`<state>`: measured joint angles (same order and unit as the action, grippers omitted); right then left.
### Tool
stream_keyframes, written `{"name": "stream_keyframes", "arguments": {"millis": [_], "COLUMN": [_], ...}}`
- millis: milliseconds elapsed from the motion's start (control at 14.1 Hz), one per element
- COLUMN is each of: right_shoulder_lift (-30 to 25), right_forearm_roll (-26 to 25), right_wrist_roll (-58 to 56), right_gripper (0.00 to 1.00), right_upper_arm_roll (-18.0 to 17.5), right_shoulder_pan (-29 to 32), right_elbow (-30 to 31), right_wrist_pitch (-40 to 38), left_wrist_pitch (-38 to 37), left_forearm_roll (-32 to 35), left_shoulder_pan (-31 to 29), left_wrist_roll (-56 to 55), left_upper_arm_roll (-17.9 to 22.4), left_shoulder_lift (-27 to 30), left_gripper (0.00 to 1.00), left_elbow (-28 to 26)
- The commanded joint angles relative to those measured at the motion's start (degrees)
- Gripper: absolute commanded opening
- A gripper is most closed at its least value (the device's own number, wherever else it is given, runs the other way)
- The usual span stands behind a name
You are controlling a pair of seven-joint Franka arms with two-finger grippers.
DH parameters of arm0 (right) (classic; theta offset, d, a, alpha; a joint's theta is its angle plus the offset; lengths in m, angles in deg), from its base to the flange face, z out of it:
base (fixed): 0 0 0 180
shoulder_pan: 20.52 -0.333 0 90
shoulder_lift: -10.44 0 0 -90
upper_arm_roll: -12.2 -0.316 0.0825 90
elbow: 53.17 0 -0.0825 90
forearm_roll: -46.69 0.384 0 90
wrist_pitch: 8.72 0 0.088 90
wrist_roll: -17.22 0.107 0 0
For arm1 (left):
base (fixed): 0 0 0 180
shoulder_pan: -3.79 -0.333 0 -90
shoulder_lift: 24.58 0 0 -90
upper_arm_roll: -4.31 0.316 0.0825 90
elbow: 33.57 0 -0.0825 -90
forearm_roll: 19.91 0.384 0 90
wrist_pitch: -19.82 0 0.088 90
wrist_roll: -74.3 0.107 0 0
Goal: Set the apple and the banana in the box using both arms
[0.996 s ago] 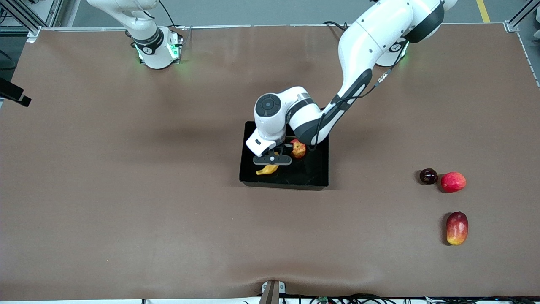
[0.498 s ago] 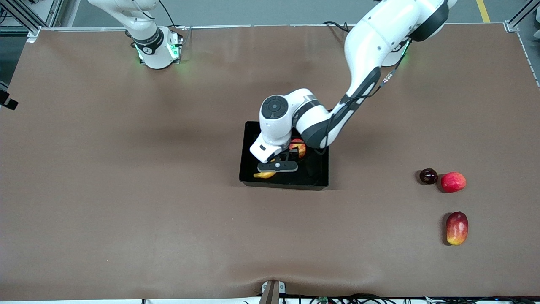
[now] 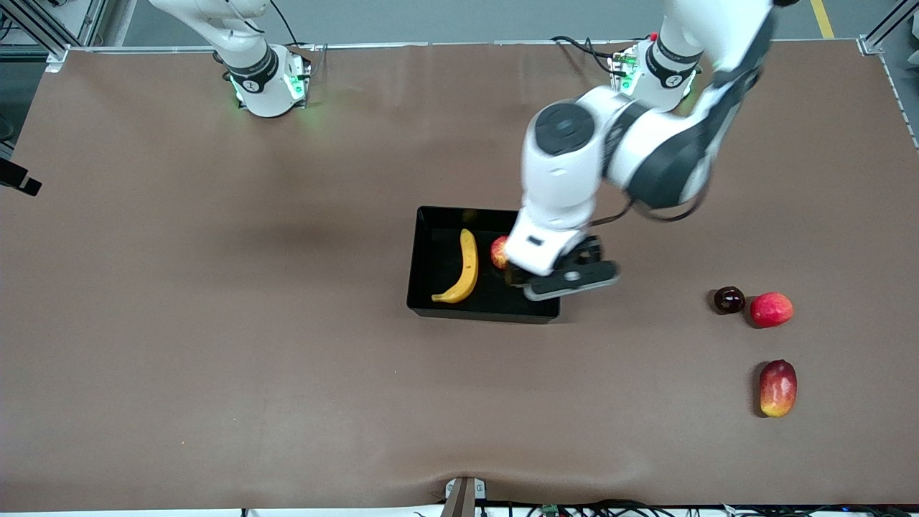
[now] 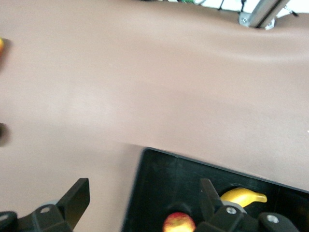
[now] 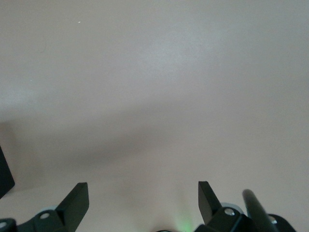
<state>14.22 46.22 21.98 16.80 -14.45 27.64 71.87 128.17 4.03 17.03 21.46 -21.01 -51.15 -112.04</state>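
Note:
The black box sits mid-table. The yellow banana lies in it, and the red-yellow apple lies beside the banana, partly hidden by the left arm's hand. My left gripper hangs open and empty over the box's wall at the left arm's end. The left wrist view shows its open gripper above the box, the apple and the banana's tip. My right gripper is open and empty over bare table near its base. The front view shows only the right arm's base.
Toward the left arm's end of the table lie a small dark round fruit, a pinkish-red round fruit beside it, and a red-and-yellow mango-like fruit nearer the front camera. The brown mat covers the table.
The left gripper has let go of the banana, which now lies in the box. It has risen and swung from over the banana toward the left arm's end of the box.

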Motion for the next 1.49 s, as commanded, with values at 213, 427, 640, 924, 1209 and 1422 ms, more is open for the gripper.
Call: {"name": "stream_keyframes", "arguments": {"millis": [213,427,640,924,1209,1422], "right_shoulder_lift": [0.1,0.4,1.9,3.2,3.2,3.2], "right_forearm_roll": [0.1,1.3,1.4,2.7,2.9,2.9], "right_wrist_roll": [-0.3,-0.2,-0.2,-0.2,-0.5,-0.5], "right_gripper": [1.00,1.00,1.00,1.00,1.00,1.00], "right_upper_arm_roll": [-0.5,-0.3,-0.3,-0.4,-0.5,-0.5], "right_shoulder_pan": [1.0,1.4,1.2,0.8,0.9,0.9], "right_elbow": [-0.2,0.2,0.0,-0.3,-0.2,-0.1], "right_wrist_pitch": [0.2,-0.5,0.4,2.2,3.3,3.3], "left_wrist_pitch": [-9.6,-13.6,-17.4,-22.2,-23.1,-23.7], "left_forearm_roll": [-7.5,-11.3,-13.7,-17.8,-22.3,-23.1], "left_shoulder_pan": [-10.0,-16.0,-18.7,-13.2,-12.3,-12.0], "left_wrist_roll": [14.1,23.8,29.6,39.8,47.6,48.8], "left_upper_arm_roll": [-0.2,-0.2,0.5,12.8,19.5,21.0], "left_shoulder_lift": [11.0,15.2,19.6,24.7,29.0,30.7], "left_gripper": [1.00,1.00,1.00,1.00,1.00,1.00], "left_elbow": [-2.4,-2.4,-2.7,-4.4,-7.8,-8.9]}}
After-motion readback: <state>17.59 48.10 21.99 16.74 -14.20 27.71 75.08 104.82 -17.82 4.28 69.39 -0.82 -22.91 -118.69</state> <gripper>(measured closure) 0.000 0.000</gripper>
